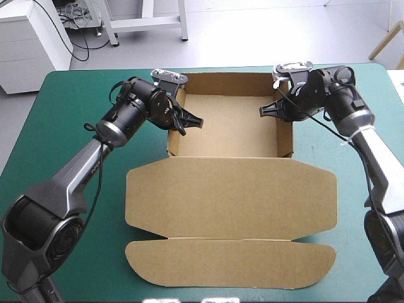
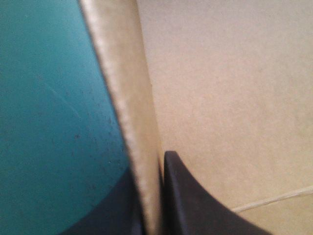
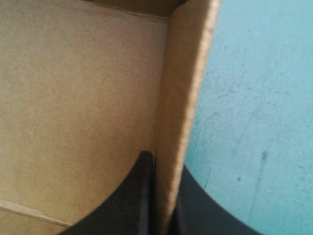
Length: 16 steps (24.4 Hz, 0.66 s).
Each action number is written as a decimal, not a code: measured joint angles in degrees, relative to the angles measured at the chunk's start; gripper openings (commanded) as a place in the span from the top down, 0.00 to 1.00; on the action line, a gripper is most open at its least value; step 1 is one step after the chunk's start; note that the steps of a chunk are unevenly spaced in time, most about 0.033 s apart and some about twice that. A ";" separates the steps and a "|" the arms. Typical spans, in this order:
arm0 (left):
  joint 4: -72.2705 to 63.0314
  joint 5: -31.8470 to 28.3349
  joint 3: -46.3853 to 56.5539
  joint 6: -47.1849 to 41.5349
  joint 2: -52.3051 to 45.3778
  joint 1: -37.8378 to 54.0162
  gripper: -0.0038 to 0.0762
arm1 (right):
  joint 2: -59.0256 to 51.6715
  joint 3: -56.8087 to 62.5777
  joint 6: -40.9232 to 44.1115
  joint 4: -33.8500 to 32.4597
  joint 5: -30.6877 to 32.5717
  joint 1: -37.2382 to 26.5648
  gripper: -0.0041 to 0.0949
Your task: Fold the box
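Note:
The brown box (image 1: 227, 126) stands as an open tray at the table's far middle, its walls raised. Its lid (image 1: 230, 196) lies flat toward the near edge, ending in a rounded flap (image 1: 230, 262). My left gripper (image 1: 183, 120) straddles the tray's left wall (image 2: 127, 98), one black finger (image 2: 190, 200) inside and the other outside, shut on the board. My right gripper (image 1: 274, 108) pinches the right wall (image 3: 183, 98) the same way, with its inner finger (image 3: 132, 200) over the tray floor.
The flat lid and flap cover the table's near middle. Bare teal-green cover (image 1: 63, 126) shows to the left of the box and also to its right (image 1: 353, 208). Both arms reach in from the sides over that cover.

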 measured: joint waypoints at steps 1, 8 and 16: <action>0.00 0.57 0.00 0.34 1.09 0.00 0.96 | 1.37 0.00 0.22 0.14 0.92 0.00 0.97; -0.92 3.23 -0.21 1.75 7.23 0.00 0.93 | 7.21 0.00 0.61 0.56 3.87 0.00 0.98; -5.53 5.91 -0.37 5.75 10.66 0.12 0.39 | 9.57 0.06 -0.77 -0.50 6.32 0.06 0.73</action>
